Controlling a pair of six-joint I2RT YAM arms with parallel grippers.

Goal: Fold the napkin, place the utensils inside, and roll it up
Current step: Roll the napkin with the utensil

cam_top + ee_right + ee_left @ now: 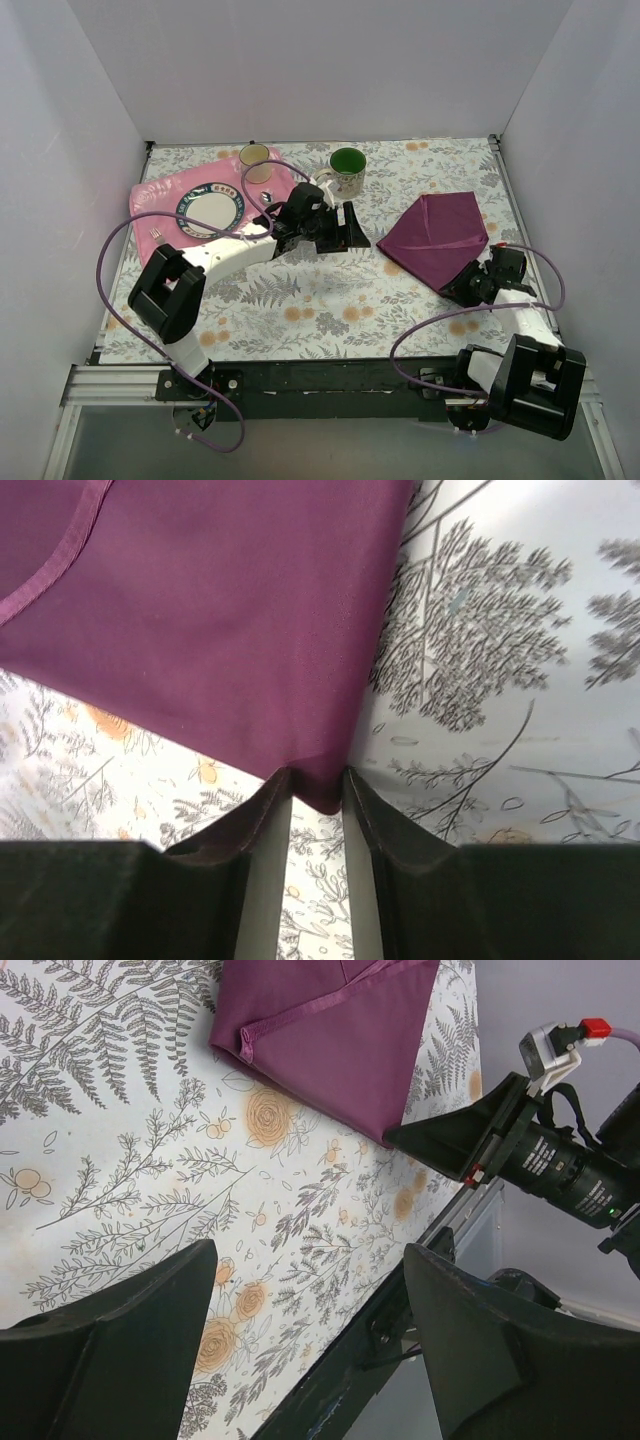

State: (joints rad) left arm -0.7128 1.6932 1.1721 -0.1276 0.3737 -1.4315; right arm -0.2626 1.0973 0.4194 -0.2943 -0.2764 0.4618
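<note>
Right end effector (316,780): pinching napkin (200,620) corner | left end effector (308,1258): wide, well apart

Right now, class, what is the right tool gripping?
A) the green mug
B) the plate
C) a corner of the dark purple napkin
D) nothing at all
C: in the right wrist view the right tool is closed on a corner of the napkin, which lies on the floral tabletop.
</note>
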